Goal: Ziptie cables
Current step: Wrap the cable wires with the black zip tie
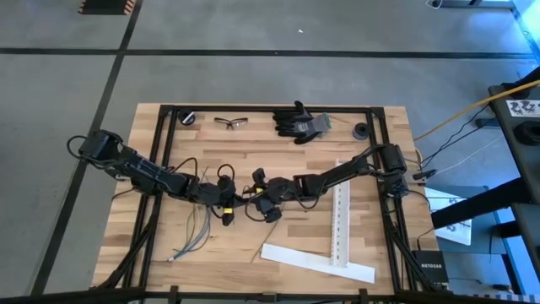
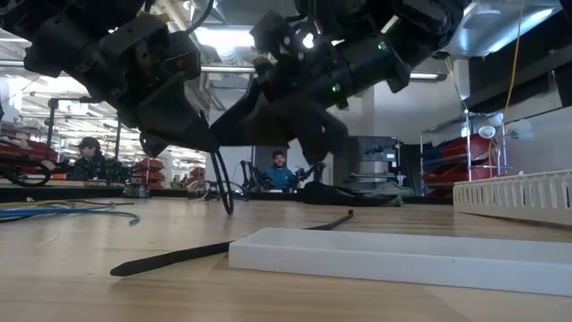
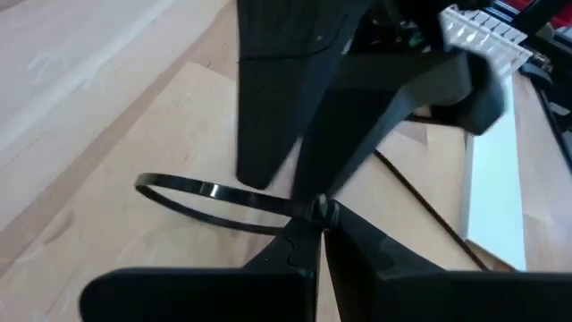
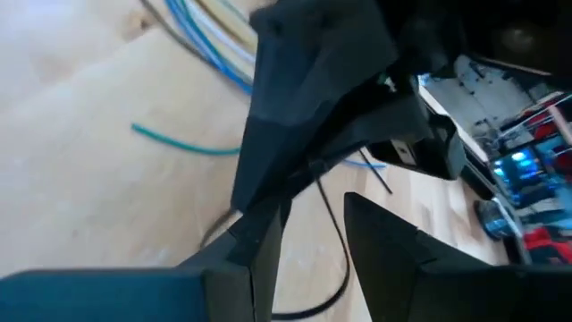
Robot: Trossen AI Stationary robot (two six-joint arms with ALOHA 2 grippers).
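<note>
Left pincer (image 3: 313,234) clamped on looped ziptie (image 3: 210,190)

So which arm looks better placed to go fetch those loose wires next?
Probably the left. The cables lie on its side, just beyond the left gripper, though it is shut on the looped ziptie. The right gripper is farther off.

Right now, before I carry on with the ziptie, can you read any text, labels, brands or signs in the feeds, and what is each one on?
"NETGEAR": on the dark box at the table's right edge, high view; small, so only just legible.
Black-and-white patterned marker sheet on the rack at far right: a pattern, no readable words.
White paper on the floor: marks too small to read.
Low and wrist views: no readable text.
</note>
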